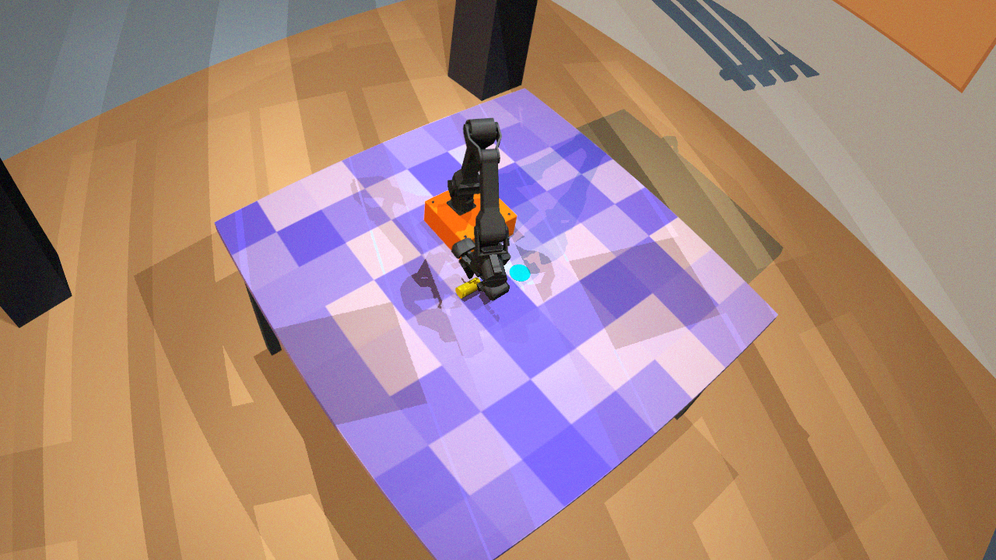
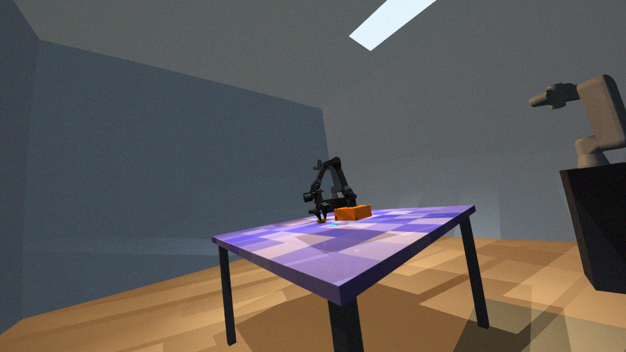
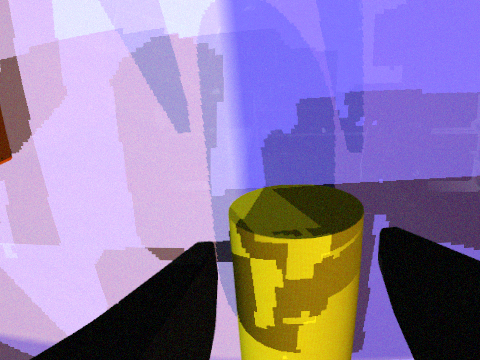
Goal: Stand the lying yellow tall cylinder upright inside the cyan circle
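Observation:
The yellow cylinder [image 1: 465,289] [image 2: 322,221] [image 3: 300,310] lies on its side on the table, left of the cyan circle in the top view. My gripper [image 1: 478,282] [image 2: 322,217] [image 3: 298,251] is down at the table with one finger on each side of the cylinder. The wrist view shows a narrow gap between the cylinder and each finger, so it is open around it. The cyan circle [image 1: 519,273] [image 2: 334,224] is bare and flat on the table, close beside the gripper; it is out of the wrist view.
The orange base block [image 1: 440,224] [image 2: 352,213] [image 3: 3,137] carries the arm, just behind the cylinder and the circle. The checkered table [image 1: 480,446] [image 2: 341,271] has patchy shadows. A grey robot arm [image 2: 601,113] stands on a dark pedestal away from the table.

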